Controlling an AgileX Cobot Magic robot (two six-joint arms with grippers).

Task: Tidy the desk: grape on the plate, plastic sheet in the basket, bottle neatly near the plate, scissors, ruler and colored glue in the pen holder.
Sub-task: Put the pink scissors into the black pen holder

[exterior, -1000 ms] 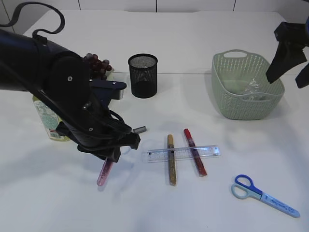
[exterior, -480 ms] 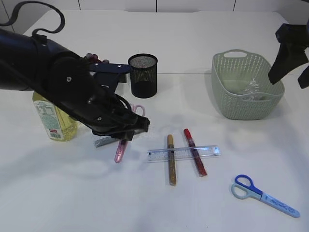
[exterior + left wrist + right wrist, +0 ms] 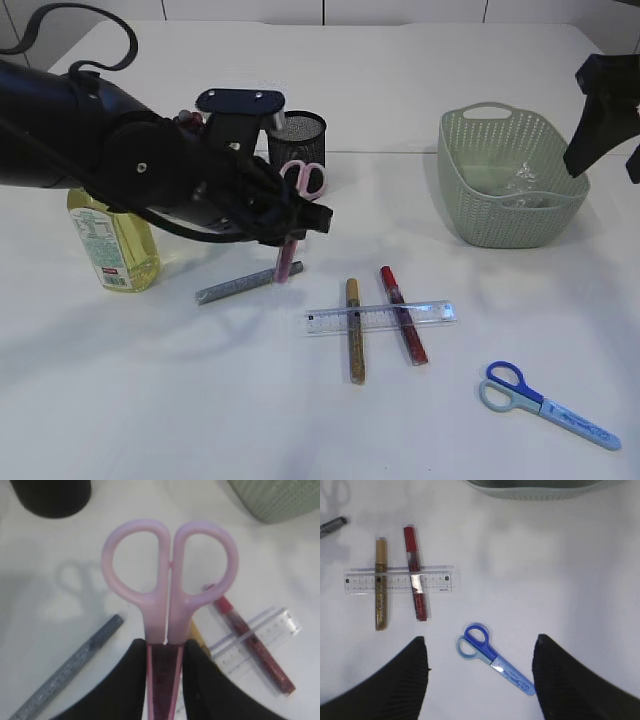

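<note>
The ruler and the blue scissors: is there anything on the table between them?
No. In the right wrist view, only bare white table separates the ruler from the blue scissors. The exterior view shows the same empty stretch.

White table (image 3: 150,400) under me. On it: oil bottle (image 3: 111,245) at left, black mesh pen holder (image 3: 300,150), green basket (image 3: 510,180), silver glue stick (image 3: 232,285), clear ruler (image 3: 380,317) lying across gold glue (image 3: 354,330) and red glue (image 3: 402,314), blue scissors (image 3: 545,405) near the front right.
</note>
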